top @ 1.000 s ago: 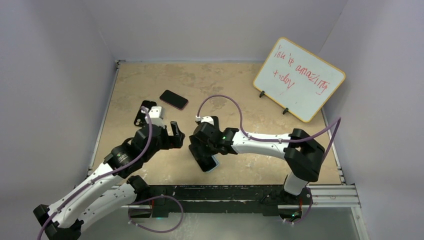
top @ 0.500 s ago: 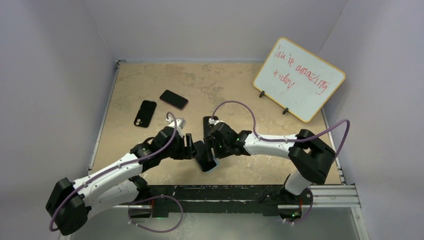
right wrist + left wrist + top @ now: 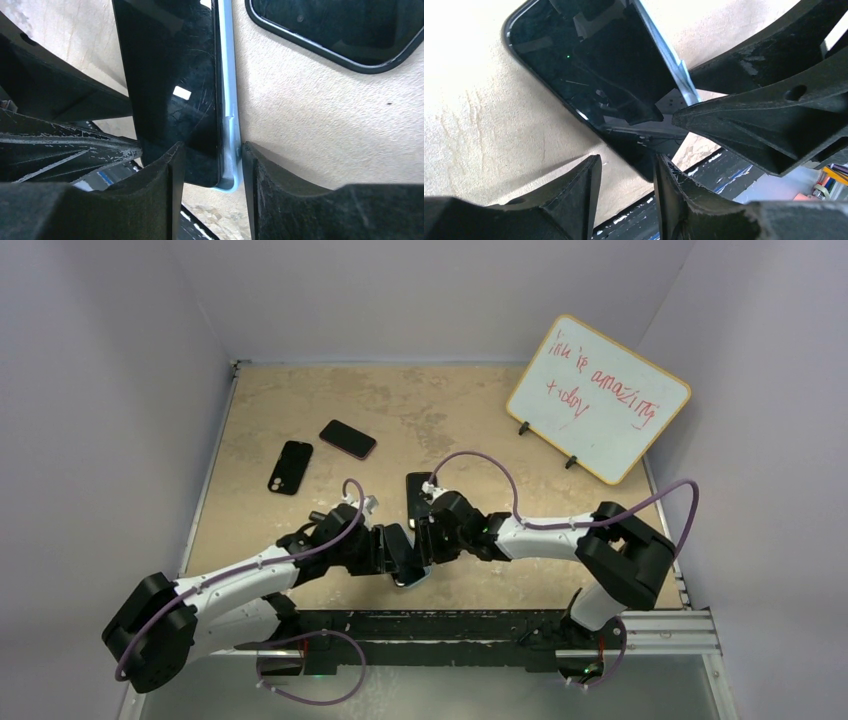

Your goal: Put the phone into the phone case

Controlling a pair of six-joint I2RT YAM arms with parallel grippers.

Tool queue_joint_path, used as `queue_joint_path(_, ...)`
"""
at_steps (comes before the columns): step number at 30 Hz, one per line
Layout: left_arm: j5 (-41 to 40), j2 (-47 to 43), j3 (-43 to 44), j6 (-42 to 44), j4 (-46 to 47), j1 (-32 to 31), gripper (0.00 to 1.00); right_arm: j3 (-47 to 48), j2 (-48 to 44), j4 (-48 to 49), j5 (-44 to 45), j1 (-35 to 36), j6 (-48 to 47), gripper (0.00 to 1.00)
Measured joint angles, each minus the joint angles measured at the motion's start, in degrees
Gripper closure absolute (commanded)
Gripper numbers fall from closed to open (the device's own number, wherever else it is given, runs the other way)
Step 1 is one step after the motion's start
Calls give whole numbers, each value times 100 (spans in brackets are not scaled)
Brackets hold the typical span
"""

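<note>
A black phone [image 3: 170, 90] sits against a light blue case [image 3: 227, 100], lying nearly flat near the table's front edge; together they also show in the top view [image 3: 410, 577]. My right gripper [image 3: 210, 150] is closing on the pair, one finger on the screen and one on the case's side. In the top view the right gripper [image 3: 422, 552] is just right of my left gripper [image 3: 392, 556]. My left gripper [image 3: 626, 162] is open. The phone's lower corner [image 3: 644, 160] lies between its fingers, close to the right one.
A dark rimmed phone-shaped item [image 3: 330, 35] lies flat just behind the right gripper [image 3: 415, 490]. Two more dark phones or cases lie at the back left [image 3: 347, 438] [image 3: 290, 467]. A whiteboard [image 3: 597, 395] stands at the back right. The table's front rail [image 3: 480, 625] is close.
My left arm came down, slightly right and toward the table's front edge until its gripper met the phone. My right gripper shifted slightly right and began closing on the phone and case.
</note>
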Motion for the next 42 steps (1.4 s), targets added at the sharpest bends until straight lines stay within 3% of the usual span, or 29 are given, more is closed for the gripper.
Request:
queue_joint_path(6, 92, 39, -2, 2, 44, 0, 68, -212, 0, 367, -181, 0, 332, 63)
queue_joint_path(17, 101, 225, -2, 4, -2, 11, 82, -564, -20, 992, -391, 2, 793, 65)
queue_joint_path(22, 116, 238, -2, -35, 17, 11, 78, -660, -63, 1104, -385, 2, 855, 65)
queue_joint_path(32, -81, -2, 267, -72, -472, 90, 44, -946, -118, 1528, -522, 52, 1001, 65)
queue_joint_path(42, -807, -251, 1036, 374, -1331, 573, 45, -1016, -415, 1578, -463, 68, 1019, 59)
